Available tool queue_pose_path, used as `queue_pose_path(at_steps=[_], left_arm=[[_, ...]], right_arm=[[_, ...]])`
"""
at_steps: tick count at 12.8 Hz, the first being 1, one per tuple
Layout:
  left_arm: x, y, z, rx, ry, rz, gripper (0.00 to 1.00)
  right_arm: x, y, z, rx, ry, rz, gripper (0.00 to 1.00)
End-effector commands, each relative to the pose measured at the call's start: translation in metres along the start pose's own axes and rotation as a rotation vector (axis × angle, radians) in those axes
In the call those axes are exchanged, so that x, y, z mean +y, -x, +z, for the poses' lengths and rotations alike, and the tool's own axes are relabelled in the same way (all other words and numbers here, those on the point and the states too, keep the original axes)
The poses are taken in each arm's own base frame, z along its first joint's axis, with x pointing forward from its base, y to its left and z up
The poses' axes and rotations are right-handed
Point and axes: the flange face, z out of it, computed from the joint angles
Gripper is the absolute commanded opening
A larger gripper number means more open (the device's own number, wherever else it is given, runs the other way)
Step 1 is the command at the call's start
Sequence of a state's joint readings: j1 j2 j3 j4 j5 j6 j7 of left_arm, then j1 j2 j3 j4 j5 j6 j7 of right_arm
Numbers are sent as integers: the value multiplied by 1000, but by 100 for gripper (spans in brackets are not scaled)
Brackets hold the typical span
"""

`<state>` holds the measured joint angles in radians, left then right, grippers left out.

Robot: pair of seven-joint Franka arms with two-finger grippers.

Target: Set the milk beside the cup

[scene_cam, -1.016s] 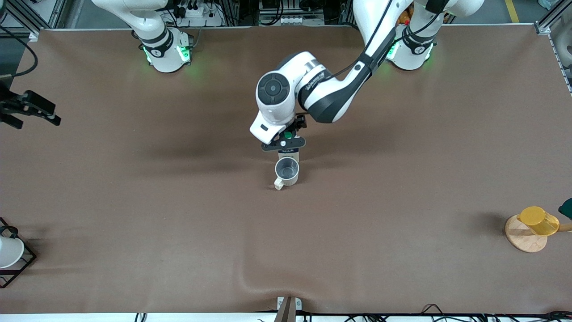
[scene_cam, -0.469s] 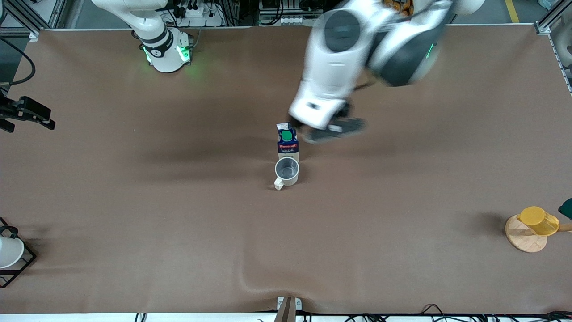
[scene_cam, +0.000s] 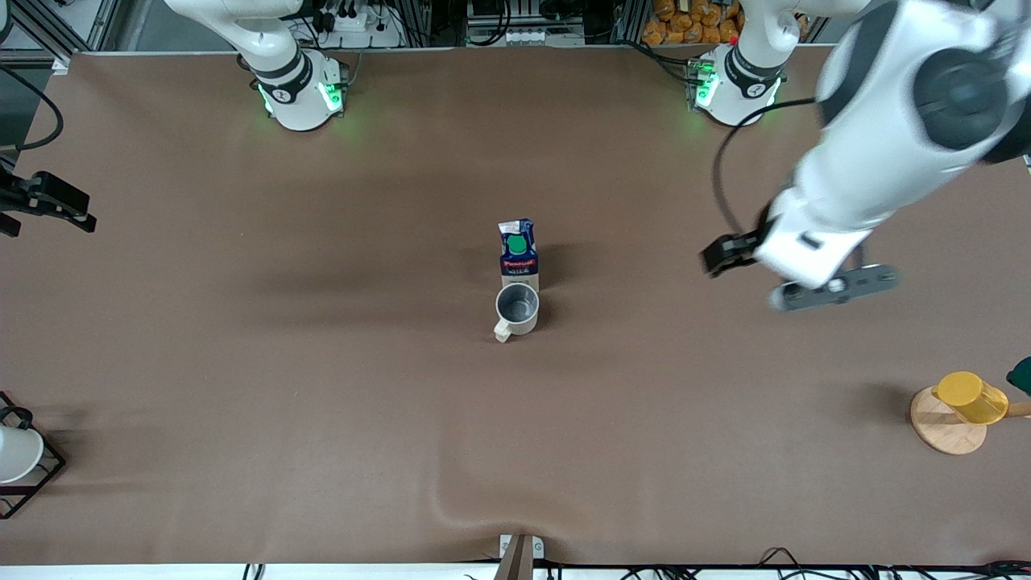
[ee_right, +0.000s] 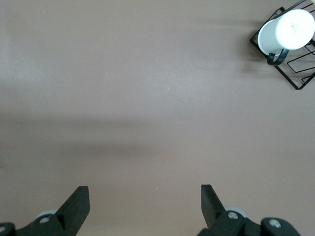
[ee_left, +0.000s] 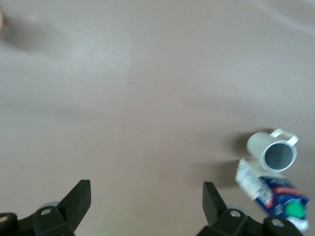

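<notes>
The brown paper-covered table (scene_cam: 322, 403) takes up nearly everything here. Next biggest is the white left arm (scene_cam: 878, 153), swung out toward its own end of the table, with the left gripper (scene_cam: 834, 288) hanging over bare brown surface. In the left wrist view its black fingers (ee_left: 76, 199) are spread wide apart with nothing between them — so my read is that it's finished with the carton and isn't holding anything.

The right gripper (scene_cam: 48, 205) sits at the edge of the front view over the right arm's end of the table, waiting. Its fingers (ee_right: 78, 201) are also wide apart and empty, with only table under them.

Smaller stuff: the dark blue and white gable-top milk carton with the green screw cap (scene_cam: 518, 254) stands upright mid-table, well apart from either set of fingers. The small off-white ceramic mug with the grey inside (scene_cam: 517, 308) is right up against it, nearer the front camera, handle pointing that way too. Looks like the placing is done, honestly.

Hard to tell: whether carton and mug actually touch — the mug's rim overlaps the carton's base in the front view. The left gripper is motion-blurred. The white cup in its black wire frame (scene_cam: 20, 455) is cut off at the picture edge.
</notes>
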<state>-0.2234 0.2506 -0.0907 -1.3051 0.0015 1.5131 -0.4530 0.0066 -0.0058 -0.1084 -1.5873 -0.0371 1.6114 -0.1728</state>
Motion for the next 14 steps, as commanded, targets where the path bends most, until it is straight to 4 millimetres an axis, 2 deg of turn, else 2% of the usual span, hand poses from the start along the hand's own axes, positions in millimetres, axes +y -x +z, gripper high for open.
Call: queue_pose_path(at_steps=[1, 4, 5, 10, 14], left_arm=[[-58, 30, -28, 15, -15, 82, 100], [-122, 51, -52, 8, -11, 178, 100], [-138, 59, -59, -5, -9, 195, 100], [-150, 66, -75, 23, -15, 144, 100], [-152, 65, -74, 20, -17, 151, 100]], right_arm=[[1, -1, -5, -11, 16, 14, 100], [0, 1, -3, -29, 13, 15, 100], [-1, 1, -3, -29, 13, 12, 100], [0, 1, -2, -32, 13, 15, 100], [1, 1, -2, -32, 11, 16, 100]])
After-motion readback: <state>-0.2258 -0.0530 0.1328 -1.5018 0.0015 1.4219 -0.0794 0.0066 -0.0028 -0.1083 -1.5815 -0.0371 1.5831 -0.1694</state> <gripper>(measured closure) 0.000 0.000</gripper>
